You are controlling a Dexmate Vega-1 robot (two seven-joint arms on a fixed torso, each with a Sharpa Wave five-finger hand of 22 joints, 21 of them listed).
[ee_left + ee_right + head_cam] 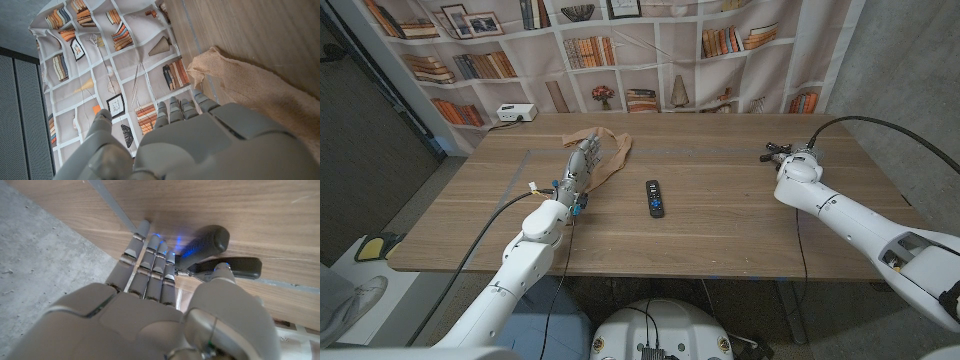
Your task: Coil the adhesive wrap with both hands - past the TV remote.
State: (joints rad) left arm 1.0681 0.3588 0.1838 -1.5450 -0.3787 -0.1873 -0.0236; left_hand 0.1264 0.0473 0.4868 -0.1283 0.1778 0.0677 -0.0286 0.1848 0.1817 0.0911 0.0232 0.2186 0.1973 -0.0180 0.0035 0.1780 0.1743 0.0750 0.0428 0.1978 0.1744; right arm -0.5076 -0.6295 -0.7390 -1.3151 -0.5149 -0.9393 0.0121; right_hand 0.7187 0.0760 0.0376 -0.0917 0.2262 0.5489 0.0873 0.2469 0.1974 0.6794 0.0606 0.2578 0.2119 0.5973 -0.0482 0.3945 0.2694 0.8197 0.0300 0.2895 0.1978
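Nearest, the TV remote [655,198] lies mid-bench [720,215]. Toward the far edge, the tan adhesive wrap [608,160] lies rumpled and loose beside the left robot hand [578,165], fingers apart, grasping nothing. Right robot hand [782,153]: cannot tell.

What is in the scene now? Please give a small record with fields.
wrap: tan adhesive wrap, lying loose on the wooden table, not coiled
remote: black TV remote, near the table's middle, apart from the wrap
left hand: left hand at the wrap's edge; open, holding nothing
right hand: right hand far from the wrap, beside a black-handled tool; whether it holds it is unclear
backdrop: printed bookshelf curtain
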